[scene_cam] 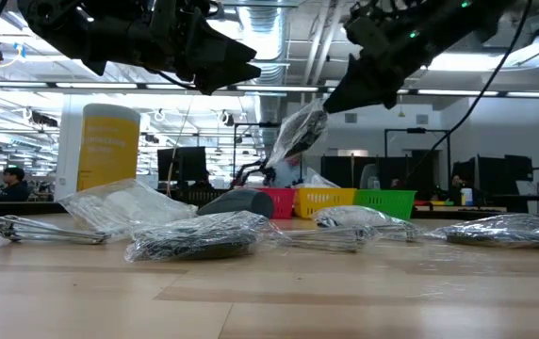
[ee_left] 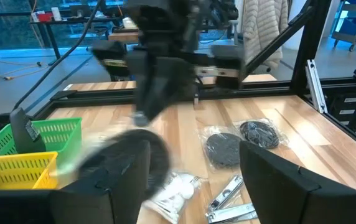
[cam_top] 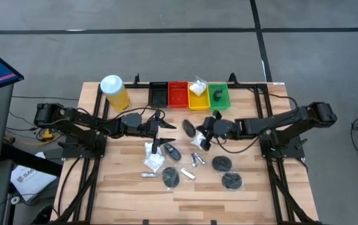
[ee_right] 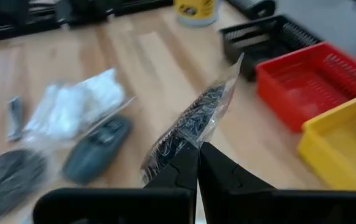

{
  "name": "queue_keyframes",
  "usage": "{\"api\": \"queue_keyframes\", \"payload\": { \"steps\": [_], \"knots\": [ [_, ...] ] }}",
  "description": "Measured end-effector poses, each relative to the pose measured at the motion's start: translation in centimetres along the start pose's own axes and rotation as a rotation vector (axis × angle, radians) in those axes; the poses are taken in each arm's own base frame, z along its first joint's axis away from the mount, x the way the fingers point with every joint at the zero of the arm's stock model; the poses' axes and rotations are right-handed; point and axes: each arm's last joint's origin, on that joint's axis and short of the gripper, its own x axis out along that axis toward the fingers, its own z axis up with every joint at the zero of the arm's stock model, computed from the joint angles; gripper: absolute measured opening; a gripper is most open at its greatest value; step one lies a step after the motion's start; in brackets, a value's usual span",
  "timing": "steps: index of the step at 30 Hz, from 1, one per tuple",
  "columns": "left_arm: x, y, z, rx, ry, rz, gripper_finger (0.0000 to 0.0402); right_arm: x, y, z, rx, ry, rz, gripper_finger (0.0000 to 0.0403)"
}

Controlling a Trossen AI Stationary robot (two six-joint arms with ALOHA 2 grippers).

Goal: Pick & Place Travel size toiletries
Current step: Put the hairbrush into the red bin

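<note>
With one disc (cam_top: 191, 129) lifted | three discs (cam_top: 222, 164) on table | four trays (cam_top: 178, 95)

We see a pale wooden table (cam_top: 129, 187) with a smooth, faintly glossy grain. The black disc (ee_right: 187, 121) sits in crinkled, shiny clear plastic film. The 4 trays (cam_top: 189, 95) look like moulded plastic mesh, and the silver tubes (ee_left: 228, 196) gleam like metal.

Both arms were dark, near-black, built of chunky jointed segments w/ rounded housings at the outer ends. Thin black cables looped alongside each arm. Left gripper (cam_top: 166, 127) had broad, flat, matte black fingers (ee_left: 277, 180). Right gripper (ee_right: 198, 149) had narrower black fingers tapering to points, w/ stepped inner edges.
</note>
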Motion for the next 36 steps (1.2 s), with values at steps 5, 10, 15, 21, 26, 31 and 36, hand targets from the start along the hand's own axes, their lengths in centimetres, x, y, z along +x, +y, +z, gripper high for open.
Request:
{"api": "queue_keyframes", "payload": {
  "steps": [5, 10, 15, 21, 26, 31, 36],
  "knots": [
    [0.0, 0.0, 0.0, 0.0, 0.0, 0.0, 0.0237, 0.9, -2.2, 1.0, 0.025, -0.047, -0.048, 0.0],
    [0.0, 0.0, 0.0, 0.0, -0.002, 0.0, 0.0237, 2.3, -4.0, 1.3, 0.024, -0.065, -0.093, 0.0],
    [0.0, 0.0, 0.1, 0.0, -0.006, 0.0, 0.0237, 4.5, -5.5, 2.1, 0.016, -0.055, -0.133, 0.0],
    [0.0, 0.0, 0.1, 0.0, -0.008, 0.001, 0.0237, 7.2, -7.6, 3.7, -0.021, -0.038, -0.204, 0.0],
    [0.0, 0.0, 0.1, 0.001, -0.008, 0.0, 0.0237, 9.1, -9.7, 4.8, -0.024, -0.034, -0.232, 0.0],
    [0.0, 0.0, 0.1, 0.001, -0.009, 0.001, 0.0237, 11.3, -11.5, 5.1, -0.024, -0.007, -0.234, 0.0],
    [0.0, 0.0, 0.1, 0.001, -0.01, 0.001, 0.0237, 13.1, -13.1, 5.4, -0.03, 0.008, -0.251, 0.0]
  ]
}}
